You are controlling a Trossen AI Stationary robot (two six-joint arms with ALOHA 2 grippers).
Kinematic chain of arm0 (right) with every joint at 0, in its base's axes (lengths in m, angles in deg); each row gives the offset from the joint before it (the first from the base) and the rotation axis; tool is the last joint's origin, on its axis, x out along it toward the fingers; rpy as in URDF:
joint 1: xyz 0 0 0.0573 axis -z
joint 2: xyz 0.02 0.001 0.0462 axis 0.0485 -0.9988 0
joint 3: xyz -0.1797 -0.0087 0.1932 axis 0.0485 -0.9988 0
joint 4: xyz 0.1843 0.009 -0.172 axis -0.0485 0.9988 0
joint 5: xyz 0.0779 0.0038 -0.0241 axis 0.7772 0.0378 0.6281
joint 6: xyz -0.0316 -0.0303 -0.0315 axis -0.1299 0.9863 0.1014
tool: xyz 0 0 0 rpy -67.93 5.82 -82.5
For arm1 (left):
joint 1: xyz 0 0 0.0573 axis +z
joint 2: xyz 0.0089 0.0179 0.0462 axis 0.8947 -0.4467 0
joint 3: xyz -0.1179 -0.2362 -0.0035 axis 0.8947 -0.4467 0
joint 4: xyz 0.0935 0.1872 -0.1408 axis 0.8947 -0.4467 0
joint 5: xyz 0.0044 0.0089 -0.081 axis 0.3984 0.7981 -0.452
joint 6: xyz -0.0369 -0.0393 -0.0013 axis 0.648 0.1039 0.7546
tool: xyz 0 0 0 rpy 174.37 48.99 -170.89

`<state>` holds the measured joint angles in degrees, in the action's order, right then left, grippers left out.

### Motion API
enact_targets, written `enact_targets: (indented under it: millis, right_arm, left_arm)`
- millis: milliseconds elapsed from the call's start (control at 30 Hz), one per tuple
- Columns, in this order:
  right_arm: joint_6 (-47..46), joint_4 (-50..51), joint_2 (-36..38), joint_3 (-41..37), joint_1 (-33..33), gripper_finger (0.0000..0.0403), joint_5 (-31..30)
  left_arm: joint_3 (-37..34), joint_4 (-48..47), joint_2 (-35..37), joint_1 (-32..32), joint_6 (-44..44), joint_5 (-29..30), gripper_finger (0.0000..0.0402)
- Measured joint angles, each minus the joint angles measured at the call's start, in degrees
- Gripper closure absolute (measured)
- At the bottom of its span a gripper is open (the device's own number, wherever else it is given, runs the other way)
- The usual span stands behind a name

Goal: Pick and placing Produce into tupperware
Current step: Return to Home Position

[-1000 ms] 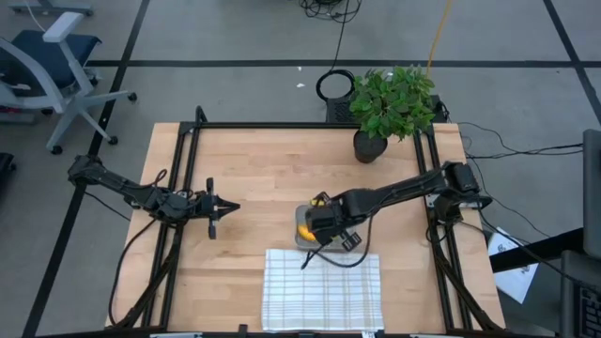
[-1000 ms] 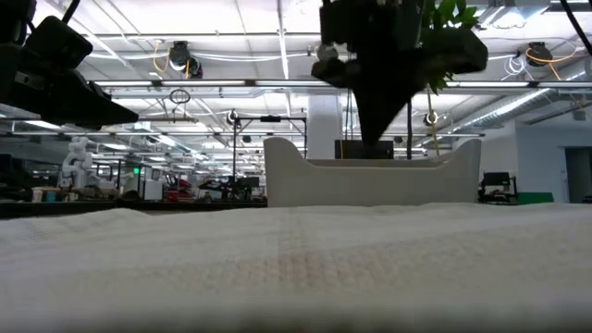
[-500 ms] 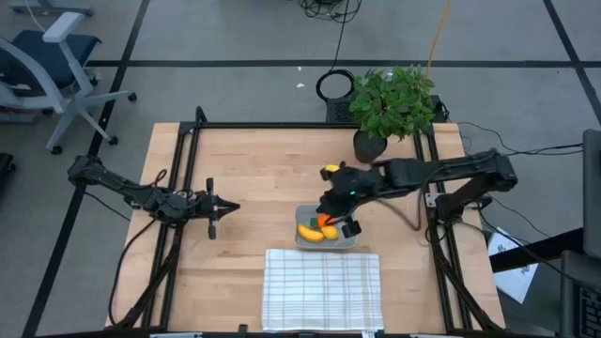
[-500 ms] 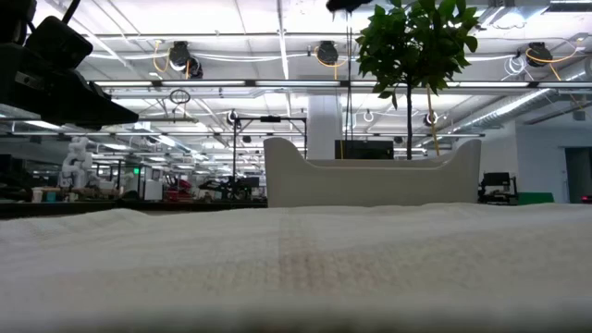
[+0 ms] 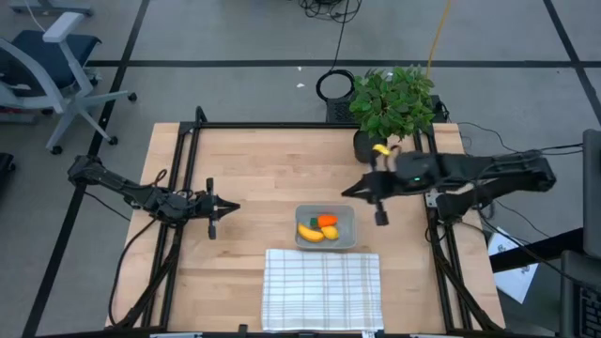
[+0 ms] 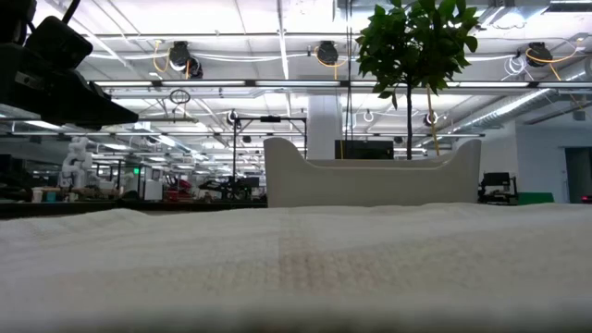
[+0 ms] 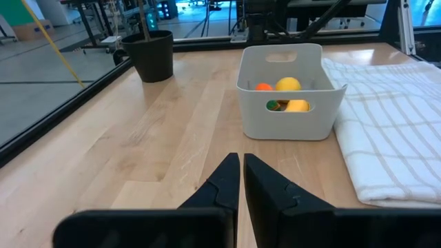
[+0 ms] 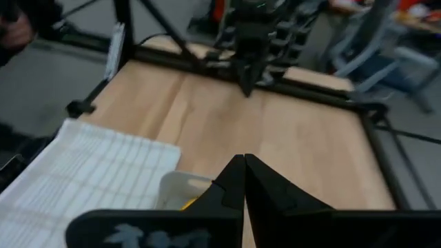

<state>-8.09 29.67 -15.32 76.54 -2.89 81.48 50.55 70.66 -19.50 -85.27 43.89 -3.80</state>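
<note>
The tub (image 5: 347, 212) holds the banana (image 5: 310, 232), carrot (image 5: 327, 222) and lemon (image 5: 331, 234). The right gripper (image 5: 349, 192), closed and empty, hangs near it; the left gripper (image 5: 231, 207), also closed, waits apart.

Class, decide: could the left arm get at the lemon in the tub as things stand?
Probably yes: only bare table lies between the left claw and the open tub holding the lemon; the right claw is not over it.
</note>
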Motion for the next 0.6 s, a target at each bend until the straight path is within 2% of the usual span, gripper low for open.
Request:
enact_targets:
  millis: [233,600]
  right_arm:
    - [-2.9,-6.4,13.9,-12.0,1.9,0.0403,-2.0]
    - [-7.1,-8.6,31.3,-24.4,3.1,0.0403,-2.3]
  left_arm:
    - [0.0,0.0,0.0,0.0,0.0,0.0,0.0376]
    - [0.0,0.0,0.0,0.0,0.0,0.0,0.0376]
